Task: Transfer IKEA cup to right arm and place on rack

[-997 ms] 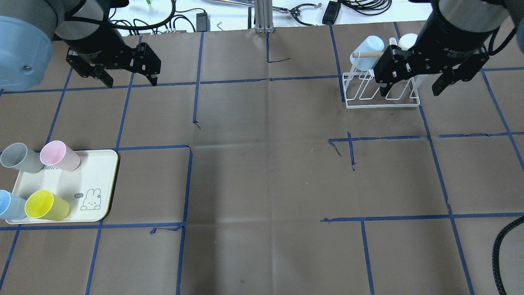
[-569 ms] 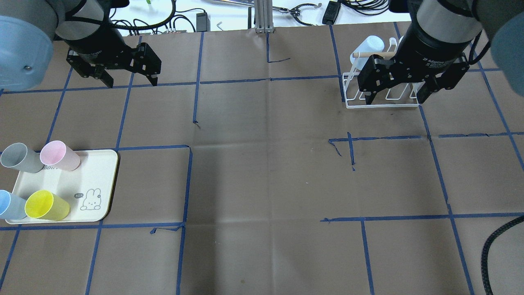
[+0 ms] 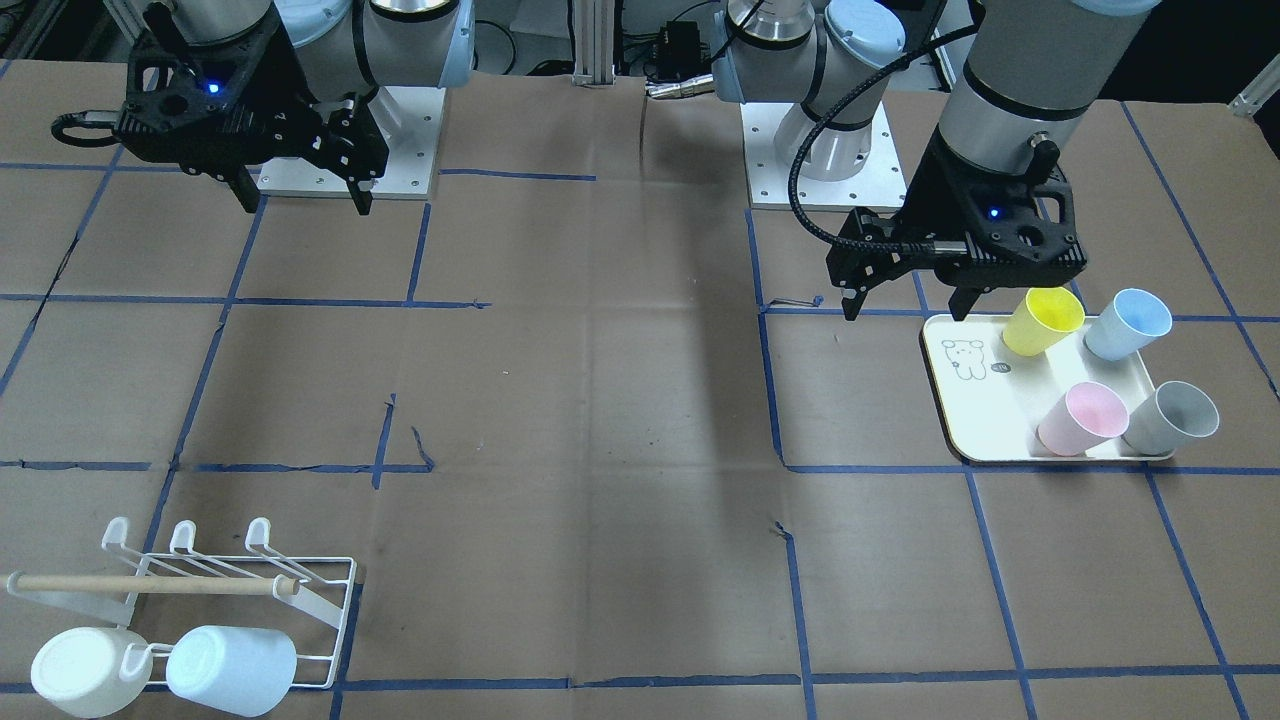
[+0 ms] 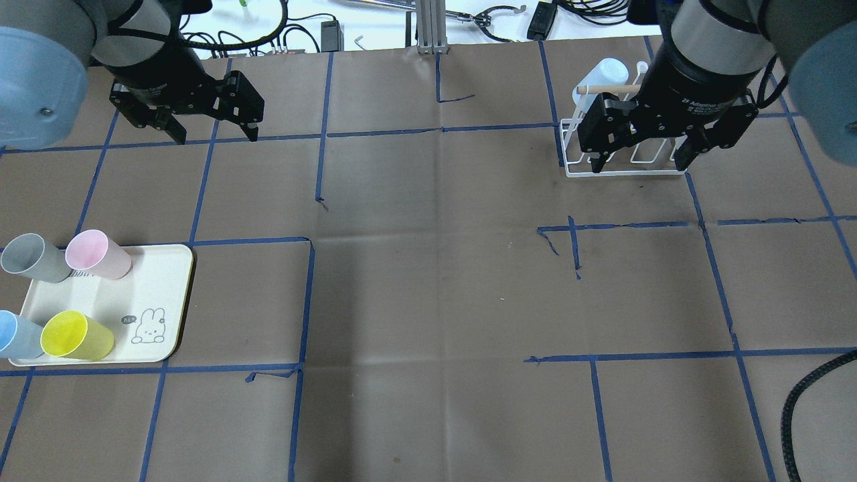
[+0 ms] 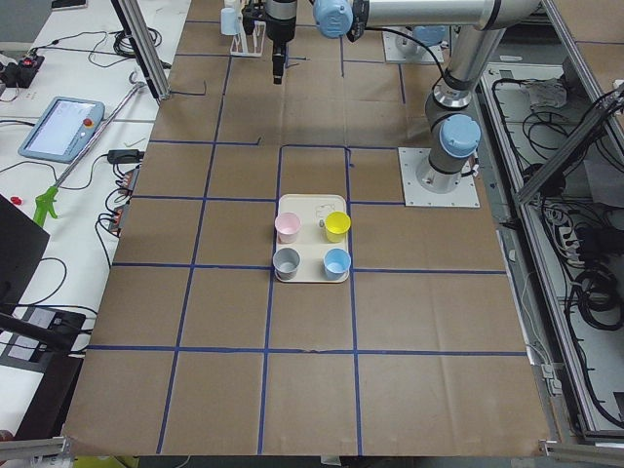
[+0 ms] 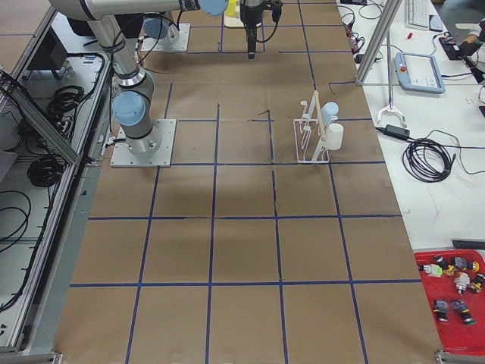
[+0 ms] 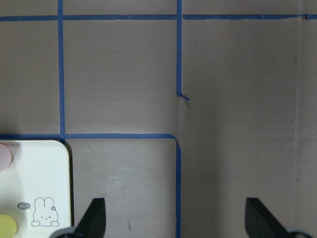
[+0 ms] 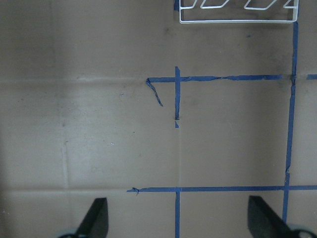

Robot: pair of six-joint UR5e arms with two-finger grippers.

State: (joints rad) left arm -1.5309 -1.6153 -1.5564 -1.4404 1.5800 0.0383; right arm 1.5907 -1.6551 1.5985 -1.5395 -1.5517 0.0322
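Yellow (image 4: 73, 335), pink (image 4: 97, 254), grey (image 4: 33, 258) and blue (image 4: 13, 335) cups stand upright on a cream tray (image 4: 154, 288) at the left. My left gripper (image 4: 215, 136) hangs open and empty; the front-facing view puts this left gripper (image 3: 905, 310) just beside the yellow cup (image 3: 1042, 320), toward the middle of the table. The white wire rack (image 4: 626, 173) with its wooden dowel (image 3: 150, 585) holds a white cup (image 3: 80, 670) and a pale blue cup (image 3: 232, 655). My right gripper (image 4: 639, 166) is open and empty, high above the table on the rack's robot side.
Blue tape lines grid the brown table cover. The left wrist view catches the tray corner (image 7: 34, 183) with a rabbit drawing. The rack's near edge (image 8: 237, 21) lies at the top of the right wrist view. Cables and a metal post (image 4: 428, 27) line the far edge.
My right gripper has shifted left from over the rack's right end, its jaws still open. The left arm and the cups have not moved.
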